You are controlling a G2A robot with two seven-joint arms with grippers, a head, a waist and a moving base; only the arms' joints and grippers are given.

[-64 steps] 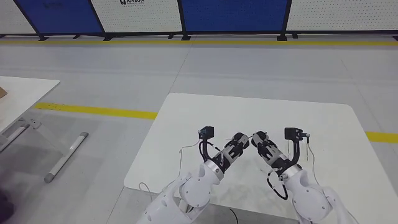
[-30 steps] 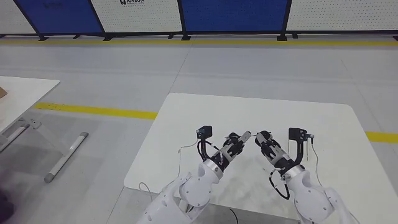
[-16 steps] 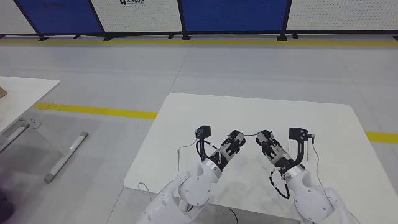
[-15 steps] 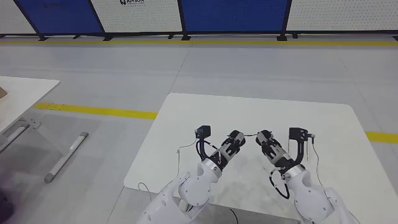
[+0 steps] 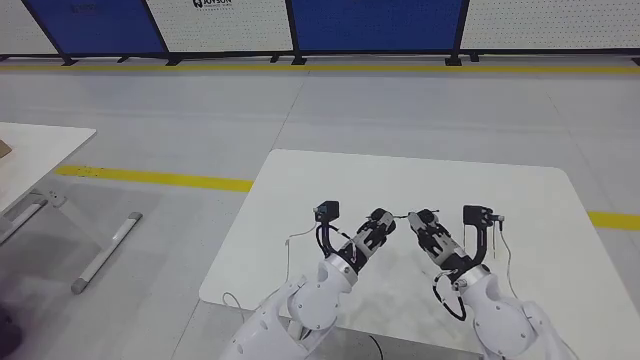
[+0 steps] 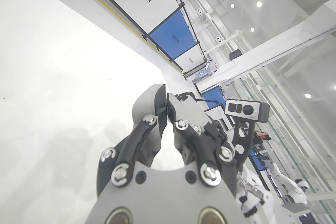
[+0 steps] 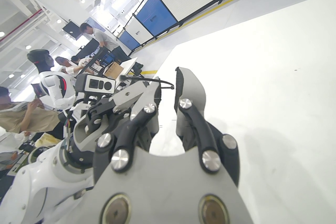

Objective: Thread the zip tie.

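Our left gripper [image 6: 166, 100] has its pads pressed together. We take it they pinch the zip tie [image 7: 157, 81], though the pinch point itself is hard to make out. Our right gripper [image 7: 168, 89] stands with a plain gap between its fingers, holding nothing. The tie's free end sticks out past them, on the side away from the left gripper.

Two seconds ago the two grippers were nose to nose. They then drew apart, and over the last half second the right one has edged back toward the left, so the gap between them is a little narrower. The left has barely shifted.

Both grippers hang above the white table [image 5: 300, 190], about midway between its near and far edges and somewhat left of centre. White tabletop runs on well beyond them toward the far edge and toward the right-hand edge. The left-hand edge is nearer, and the near edge lies under the forearms.

The tie is a thin black strap spanning the space between the grippers. From above, its long axis runs side to side, roughly in line with the table's far edge. It bows gently, and its free tip points past the right gripper.
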